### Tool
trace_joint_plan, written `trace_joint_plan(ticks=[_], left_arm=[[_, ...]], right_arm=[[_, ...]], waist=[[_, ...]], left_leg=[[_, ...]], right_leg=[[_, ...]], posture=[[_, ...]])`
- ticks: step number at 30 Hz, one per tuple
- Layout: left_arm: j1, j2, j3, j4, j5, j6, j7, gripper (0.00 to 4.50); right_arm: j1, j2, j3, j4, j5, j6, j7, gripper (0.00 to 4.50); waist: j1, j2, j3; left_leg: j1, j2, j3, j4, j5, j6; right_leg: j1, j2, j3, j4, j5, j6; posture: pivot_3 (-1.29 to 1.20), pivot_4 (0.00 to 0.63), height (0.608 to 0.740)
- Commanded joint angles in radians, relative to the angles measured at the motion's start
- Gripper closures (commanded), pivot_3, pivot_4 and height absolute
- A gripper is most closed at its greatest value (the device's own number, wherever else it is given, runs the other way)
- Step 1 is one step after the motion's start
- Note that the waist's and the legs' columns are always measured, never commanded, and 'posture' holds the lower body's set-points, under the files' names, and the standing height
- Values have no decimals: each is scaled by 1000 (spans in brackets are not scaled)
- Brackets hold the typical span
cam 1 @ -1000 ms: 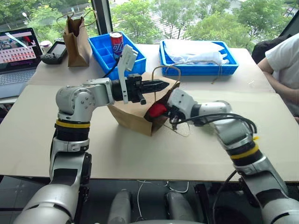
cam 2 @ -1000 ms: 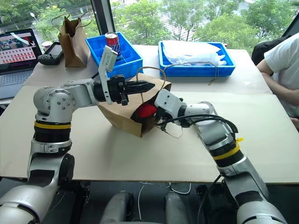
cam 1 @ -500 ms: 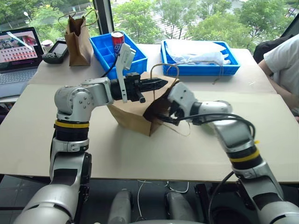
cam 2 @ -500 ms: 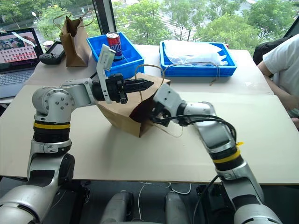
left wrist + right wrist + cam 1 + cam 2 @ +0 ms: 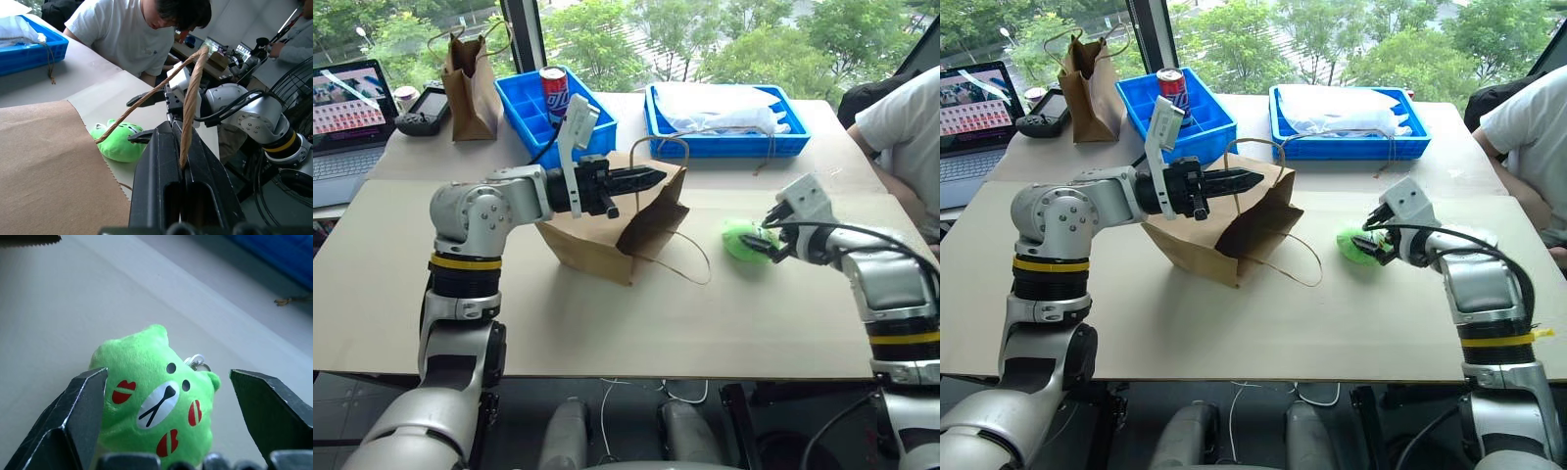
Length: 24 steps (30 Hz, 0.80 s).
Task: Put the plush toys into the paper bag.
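Note:
The wide brown paper bag (image 5: 592, 240) lies tilted on the table with its mouth facing right. My left gripper (image 5: 656, 177) is shut on the bag's twine handle (image 5: 188, 107) and holds it up above the mouth. A round green plush toy (image 5: 741, 238) with a face lies on the table to the right of the bag. My right gripper (image 5: 766, 240) is open with a finger on each side of the green toy (image 5: 151, 396). One finger (image 5: 80, 411) touches its side and the other finger (image 5: 269, 401) stands apart from it.
At the back stand a narrow dark brown bag (image 5: 473, 83), a blue bin (image 5: 533, 122) with a soda can (image 5: 554, 88), and a blue tray (image 5: 783, 142) of white plastic bags. A laptop (image 5: 347, 108) sits far left. A person (image 5: 901, 127) sits at the table's right edge.
My right gripper held a red toy at the bag's mouth, let it go inside, opened, then swung right to the green toy. The left gripper kept its hold.

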Motion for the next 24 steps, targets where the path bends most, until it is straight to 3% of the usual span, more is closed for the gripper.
trace_joint_plan(ticks=[1,9,12,18,24], left_arm=[[-12,5,10,-30,-9,-16,-8,4500],[-16,6,7,-26,-8,-18,-10,4500],[-25,0,1,-21,-6,-16,-10,4500],[-59,-10,-6,2,-4,-16,-13,4500],[-83,9,-19,24,2,-11,-41,4500]], right_arm=[[20,8,0,47,-24,-69,-31,1751],[27,-94,-79,-225,55,-83,64,4355],[-13,-155,-65,-367,93,-21,123,4466],[-71,-160,63,-563,167,162,178,4466],[-138,15,198,-471,112,72,99,4466]], waist=[[1,0,0],[3,1,1],[1,1,1],[1,1,1],[4,1,1]], left_leg=[[0,0,0,0,0,0],[0,0,0,0,0,0],[0,0,0,0,0,0],[0,1,-1,0,0,0],[0,0,-1,0,0,0]], right_leg=[[0,0,0,0,0,0],[1,-1,0,0,0,0],[0,0,0,0,0,0],[1,1,-1,0,0,0],[0,0,0,0,0,0]], posture=[[0,150,733],[0,150,733],[0,150,733],[0,150,733],[0,150,733]])
